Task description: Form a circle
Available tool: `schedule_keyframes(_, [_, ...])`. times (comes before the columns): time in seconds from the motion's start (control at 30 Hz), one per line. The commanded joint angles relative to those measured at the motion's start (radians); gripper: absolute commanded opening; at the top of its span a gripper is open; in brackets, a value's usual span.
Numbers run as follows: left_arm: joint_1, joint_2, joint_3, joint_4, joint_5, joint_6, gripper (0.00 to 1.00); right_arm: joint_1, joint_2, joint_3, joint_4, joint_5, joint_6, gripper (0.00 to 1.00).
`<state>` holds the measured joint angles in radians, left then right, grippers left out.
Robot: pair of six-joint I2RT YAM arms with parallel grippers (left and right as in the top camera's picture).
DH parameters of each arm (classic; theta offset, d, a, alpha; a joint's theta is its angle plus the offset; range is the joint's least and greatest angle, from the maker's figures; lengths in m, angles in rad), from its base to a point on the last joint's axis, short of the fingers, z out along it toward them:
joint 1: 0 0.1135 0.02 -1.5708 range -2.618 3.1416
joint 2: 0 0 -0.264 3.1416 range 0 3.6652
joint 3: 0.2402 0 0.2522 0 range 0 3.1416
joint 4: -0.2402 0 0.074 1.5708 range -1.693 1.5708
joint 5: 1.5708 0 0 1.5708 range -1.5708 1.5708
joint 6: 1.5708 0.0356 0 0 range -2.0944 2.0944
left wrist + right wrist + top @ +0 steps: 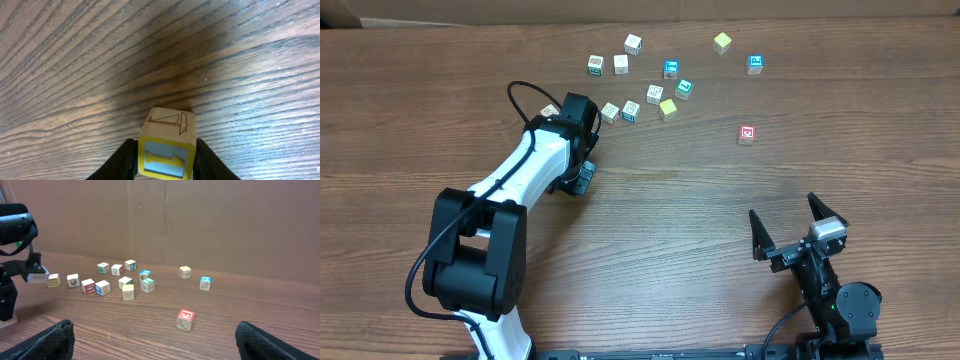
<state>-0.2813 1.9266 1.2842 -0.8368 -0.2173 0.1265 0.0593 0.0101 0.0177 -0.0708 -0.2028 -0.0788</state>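
Gripped cube [167,142] in L fingers [122,161], left of counter [670,230] centre, prob. to set down here. Parked R fingers [758,238] wide, empty, nr near right corner, out of way.

The circle [655,93] lies on the table [650,230]. Just left of it lie two cubes [610,112]; behind-left, three more [621,64]; behind-right, another pair [722,42]; right and nearer, a lone cube [747,134]; well left and nearer, a gripped cube [167,147].
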Motion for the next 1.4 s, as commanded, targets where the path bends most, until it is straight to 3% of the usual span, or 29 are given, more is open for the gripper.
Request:
schedule_keyframes(0.0, [0.002,0.003,-0.006,0.004,0.008,0.018,0.28,-0.002,-0.007,-0.01,0.005,0.0,0.0,1.0])
schedule_keyframes(0.27, [0.002,0.003,-0.006,0.003,0.008,0.016,0.28,-0.002,-0.007,-0.01,0.005,0.0,0.0,1.0])
schedule_keyframes(0.5, [0.002,0.003,-0.006,0.003,0.008,-0.019,0.66,-0.002,-0.007,-0.01,0.005,0.0,0.0,1.0])
schedule_keyframes(0.7, [0.002,0.003,0.045,-0.032,0.008,-0.063,0.65,-0.002,-0.007,-0.01,0.005,0.0,0.0,1.0])
schedule_keyframes(1.0, [0.001,0.003,0.406,-0.152,0.09,-0.109,0.71,-0.002,-0.007,-0.01,0.005,0.0,0.0,1.0])
schedule_keyframes(1.13, [0.001,0.003,0.539,-0.061,0.164,-0.208,0.72,-0.002,-0.007,-0.01,0.005,0.0,0.0,1.0])
schedule_keyframes(1.37, [-0.008,0.027,0.546,0.183,0.201,-0.327,0.73,-0.002,-0.007,-0.01,0.005,0.0,0.0,1.0])
